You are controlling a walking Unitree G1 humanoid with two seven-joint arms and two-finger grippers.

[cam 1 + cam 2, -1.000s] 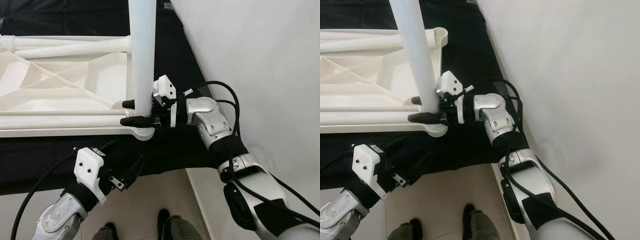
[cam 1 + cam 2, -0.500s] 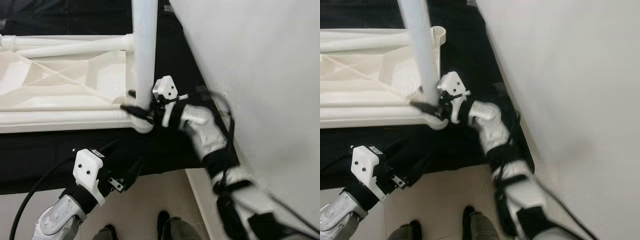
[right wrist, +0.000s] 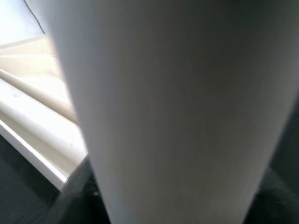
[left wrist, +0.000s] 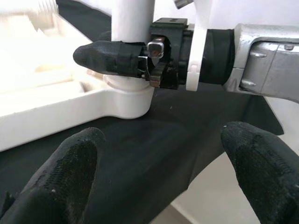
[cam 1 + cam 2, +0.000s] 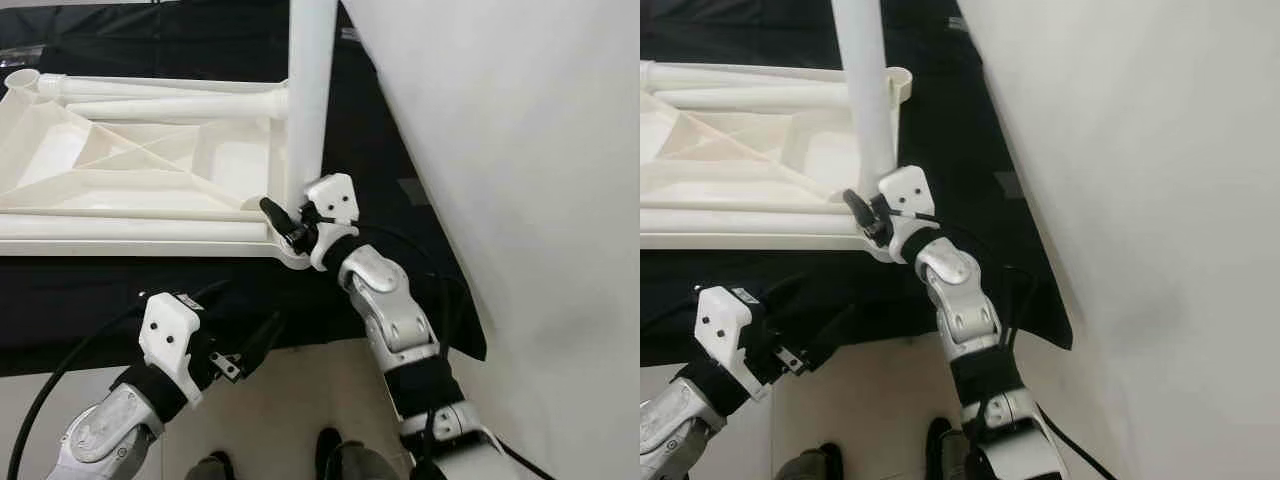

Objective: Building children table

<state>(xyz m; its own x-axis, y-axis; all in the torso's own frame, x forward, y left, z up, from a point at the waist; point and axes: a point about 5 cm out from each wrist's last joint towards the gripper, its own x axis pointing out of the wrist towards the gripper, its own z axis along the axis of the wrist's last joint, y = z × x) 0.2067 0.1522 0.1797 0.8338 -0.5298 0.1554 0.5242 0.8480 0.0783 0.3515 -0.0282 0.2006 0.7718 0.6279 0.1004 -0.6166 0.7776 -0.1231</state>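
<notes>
The right gripper [image 5: 283,222] is clamped on the upright table leg [image 5: 308,100] low down, just above the corner socket [image 4: 127,95] of the upside-down white tabletop [image 5: 140,180]. To seat the leg well, I judge it should be kept plumb and turned or pressed squarely into the socket, without levering sideways. The left gripper [image 4: 163,172] hangs below and short of that corner, fingers spread wide, holding nothing. Spare legs [image 5: 160,98] lie beyond the clamp on the tabletop. The white wall [image 5: 520,150] crowds the right arm's elbow, and the black cloth [image 5: 80,300] could slip.

White plastic table top [image 5: 120,190], white leg [image 5: 308,100], black cloth [image 5: 80,300], black-fingered right end effector [image 5: 283,222], pale wall [image 5: 520,150]
</notes>
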